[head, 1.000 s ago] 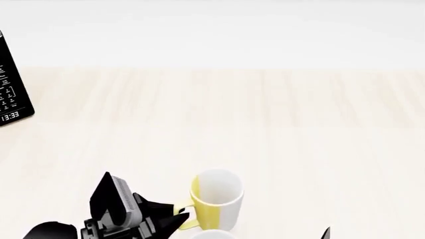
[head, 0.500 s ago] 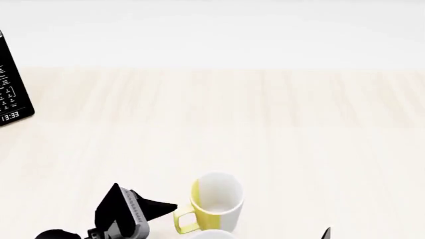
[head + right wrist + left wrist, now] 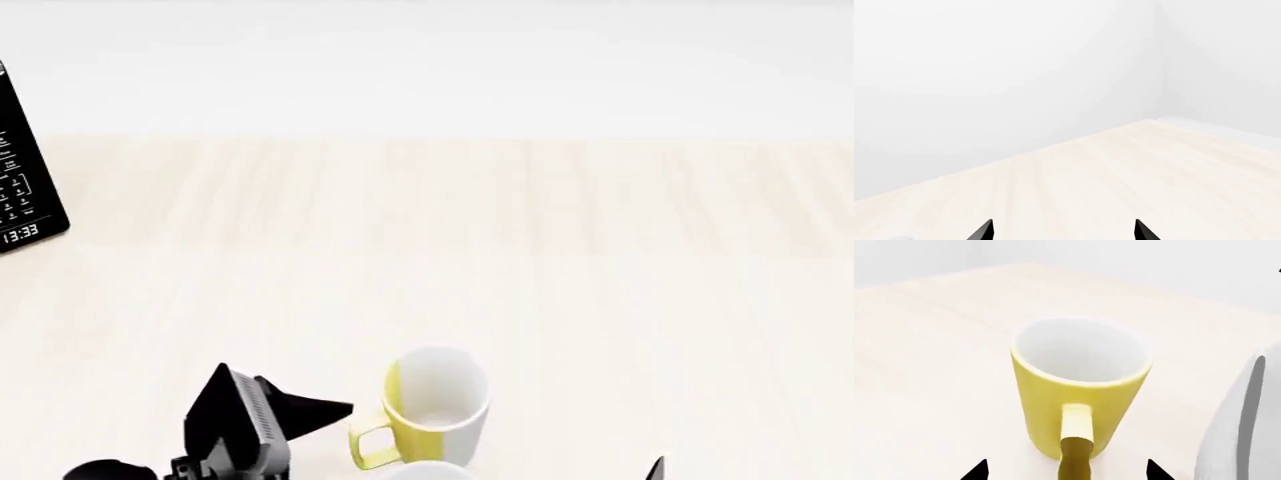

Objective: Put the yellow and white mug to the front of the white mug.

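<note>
The yellow and white mug (image 3: 434,405) stands upright on the pale wooden table, its yellow handle (image 3: 374,447) pointing towards my left gripper. Only the rim of the white mug (image 3: 427,472) shows, at the picture's bottom edge, close to the yellow and white mug on the near side. My left gripper (image 3: 287,412) is open and empty, a little left of the handle. In the left wrist view the yellow and white mug (image 3: 1081,390) faces the camera, its handle between the spread tips of my left gripper (image 3: 1066,472); the white mug (image 3: 1241,430) is beside it. My right gripper (image 3: 1063,231) is open and empty.
A black appliance with a keypad and clock display (image 3: 20,180) stands at the table's far left. The wooden table (image 3: 561,250) stretches back to a white wall. One tip of my right gripper (image 3: 657,468) shows at the bottom edge.
My left gripper has let go of the mug's handle. The yellow and white mug stays standing where it was set.
</note>
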